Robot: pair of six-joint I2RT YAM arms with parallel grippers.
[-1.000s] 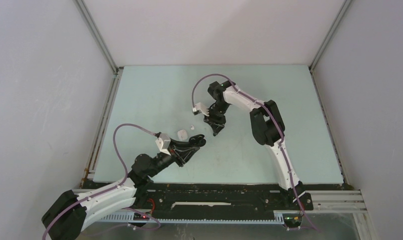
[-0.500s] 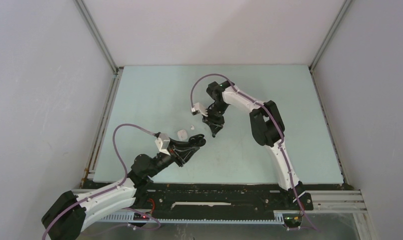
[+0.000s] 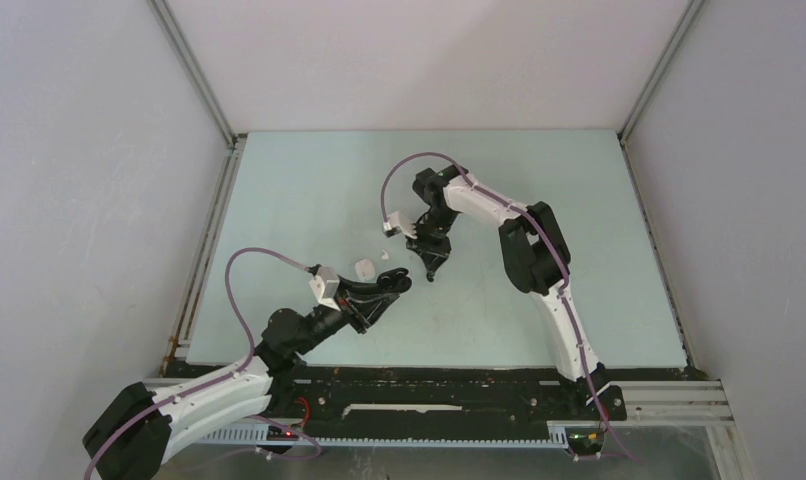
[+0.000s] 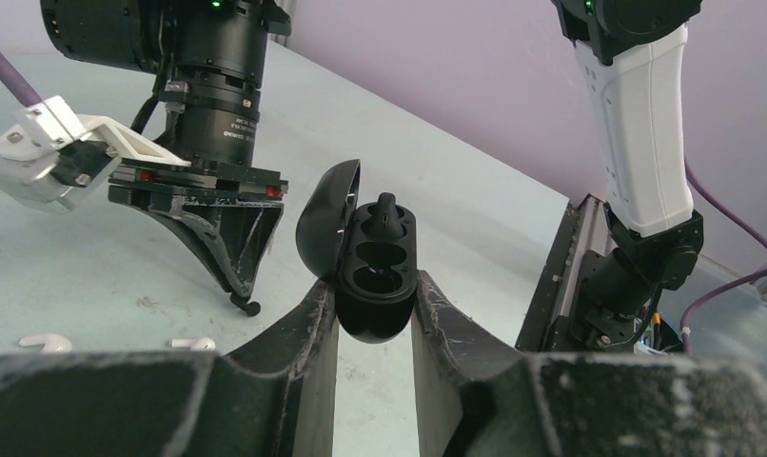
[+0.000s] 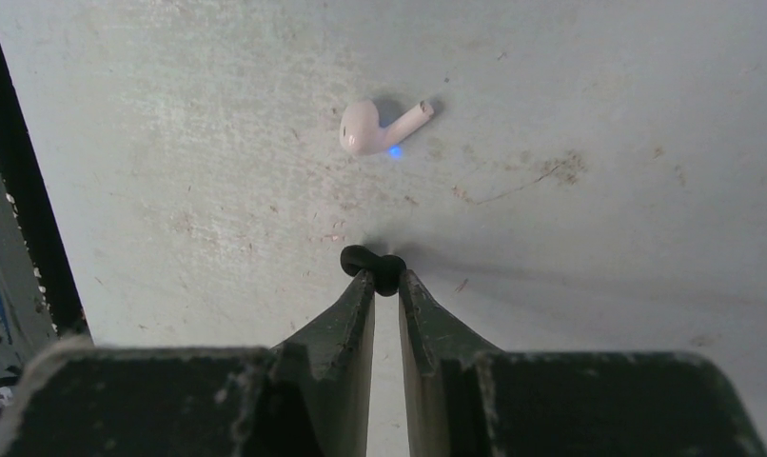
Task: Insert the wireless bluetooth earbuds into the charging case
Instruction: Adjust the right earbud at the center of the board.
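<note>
1. Gripping the black case [image 4: 372, 319], the left gripper [image 3: 401, 284] has its jaws clamped on the case's two sides, w/ the open face up toward the left wrist cam.
2. Case lid [image 4: 323, 217] is swung open & stands off to one side of the body.
3. Inside the case: one black earbud [image 4: 387, 208] sits in the far slot, stem end poking up. The near slot shows as a bare round hollow.
4. Case is held left of the table [image 3: 539, 180] centre, closer to the near edge than the far edge. Can't tell if it touches the surface.
5. Right gripper [image 5: 382, 282] points down at a slant, just beyond the case toward the far edge. Its jaws are nearly together, pinching a 2nd black earbud [image 5: 365, 259] at the very tips.
6. That bud is down at table level; can't tell if it rests on the surface or is just clear of it.
7. A white earbud [image 5: 365, 127] lies loose on the table near the right gripper's tips, not touching them, w/ a small blue light spot beside it.
8. Left wrist view shows 2 small white buds [image 4: 45, 340] on the table in front of the right gripper; details too small to read.
9. A white case [image 3: 363, 267] sits on the table just beside the left gripper, on its far-edge side, apart from the black case.
</note>
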